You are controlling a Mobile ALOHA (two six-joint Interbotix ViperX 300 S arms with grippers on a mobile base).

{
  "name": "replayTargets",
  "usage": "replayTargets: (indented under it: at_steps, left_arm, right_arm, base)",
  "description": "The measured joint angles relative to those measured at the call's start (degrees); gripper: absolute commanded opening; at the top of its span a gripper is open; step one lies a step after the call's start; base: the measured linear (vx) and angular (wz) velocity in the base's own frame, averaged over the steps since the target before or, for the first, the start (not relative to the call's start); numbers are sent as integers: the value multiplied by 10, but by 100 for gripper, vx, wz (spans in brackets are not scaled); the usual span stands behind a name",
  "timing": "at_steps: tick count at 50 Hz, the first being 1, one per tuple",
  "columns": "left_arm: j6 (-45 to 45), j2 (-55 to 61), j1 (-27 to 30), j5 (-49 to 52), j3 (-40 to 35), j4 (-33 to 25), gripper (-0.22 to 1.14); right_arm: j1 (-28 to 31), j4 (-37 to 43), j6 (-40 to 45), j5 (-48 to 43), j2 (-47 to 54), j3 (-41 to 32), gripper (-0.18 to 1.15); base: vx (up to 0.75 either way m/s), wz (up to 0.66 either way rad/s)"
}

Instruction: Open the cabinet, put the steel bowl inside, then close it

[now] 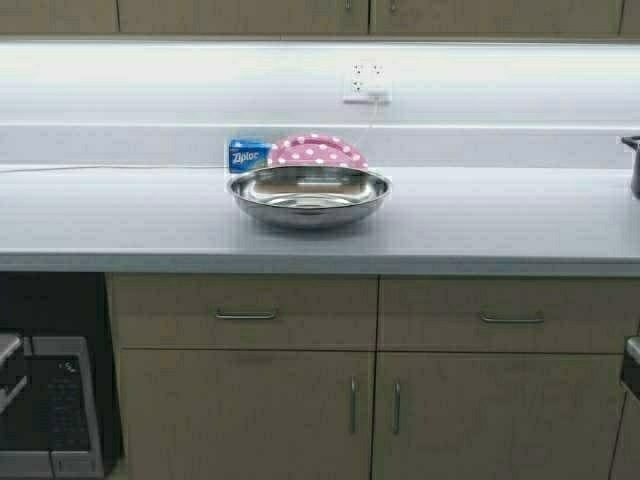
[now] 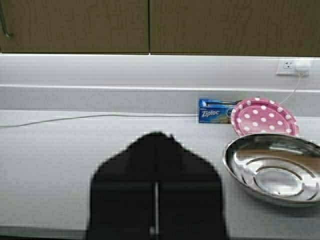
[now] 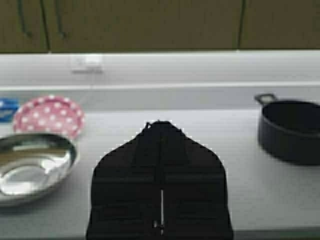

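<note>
The steel bowl [image 1: 309, 195] sits upright on the grey counter [image 1: 120, 225], just left of centre in the high view, with the pink dotted plate [image 1: 318, 151] leaning behind it and a blue Ziploc box [image 1: 248, 156] just beside the plate; the cabinet [image 1: 300, 15] runs along the top edge of that frame, its doors flush and shut, only the lower ends of the handles showing near the top centre; so the first step, opening it, is not yet done.

Only parts of both arms appear in the high view, at the left and right edges; each gripper shows only in its own wrist camera. The left gripper [image 2: 156, 145] hangs low in the middle of its frame, fingers pressed together to a thin seam; the bowl lies at the lower right of that frame [image 2: 274, 167], near but apart. The right gripper [image 3: 160, 132] is likewise closed, empty, at the lower centre of its frame; the bowl lies at the lower left there [image 3: 32, 165], and a dark pot [image 3: 290, 130] stands at the middle right.

The bowl therefore lies between the two grippers, at about the same nearness to each; neither arm has a clear advantage. Being round, the bowl has no long axis, so its thin rim is the likely hold. The cabinet doors lie above and beyond both grippers; in the right wrist view a pair of handles [image 3: 42, 22] shows at the upper left, so that arm seems reasonably placed to rise and pull a door.
</note>
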Motion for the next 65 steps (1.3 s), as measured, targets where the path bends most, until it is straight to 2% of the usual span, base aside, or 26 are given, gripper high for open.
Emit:
replayTargets:
  at_steps: [3,5,10,22,65]
  left_arm:
    - [-1,1,0,-3,1,1,3]
    - [-3,3,-2,-6,4,1,7]
    - [-4,10,-5,-11,4,2,4]
    - [-11,42,-42,-18,5,3,2]
    - [-26,49,-42,-34,9,4,2]
  right_arm:
    - [0,-1,0,1,0,2,9]
    - [0,0,0,2,0,6,9]
    - [0,-1,0,8,-3,13,5]
    - [0,-1,-2,23,-21,18,5]
    - [0,-1,-2,40,-27,23,5]
  base:
    - [7,-5]
    - [9,-5]
    - [11,-3]
    - [16,-3]
    - [22,-1]
